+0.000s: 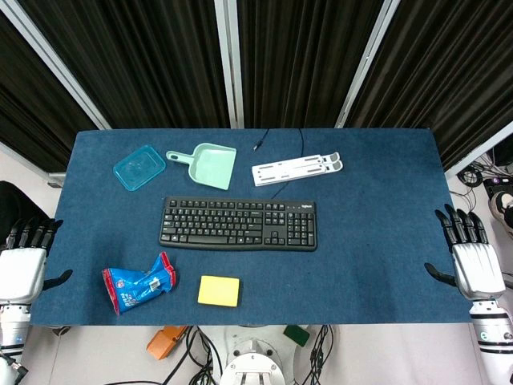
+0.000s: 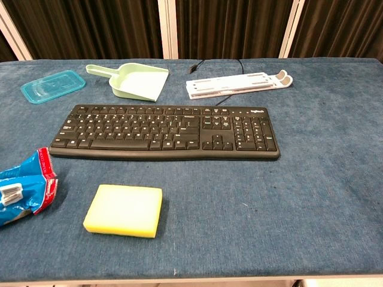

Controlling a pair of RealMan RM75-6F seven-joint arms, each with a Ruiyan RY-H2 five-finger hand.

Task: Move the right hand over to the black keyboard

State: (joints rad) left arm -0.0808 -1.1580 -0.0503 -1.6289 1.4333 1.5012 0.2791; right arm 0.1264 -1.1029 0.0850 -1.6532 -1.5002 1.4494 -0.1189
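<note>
The black keyboard point(image 1: 239, 224) lies flat near the middle of the blue table mat point(image 1: 377, 241); the chest view shows the keyboard point(image 2: 164, 131) across its centre, cable running to the back. My right hand point(image 1: 470, 255) hovers off the table's right edge, fingers spread, holding nothing, well to the right of the keyboard. My left hand point(image 1: 24, 261) rests beyond the left edge, fingers apart and empty. Neither hand appears in the chest view.
A teal lid point(image 1: 139, 167), a mint dustpan point(image 1: 205, 165) and a white folding stand point(image 1: 296, 169) lie behind the keyboard. A blue and red snack bag point(image 1: 138, 283) and a yellow sponge point(image 1: 219, 290) lie in front of it.
</note>
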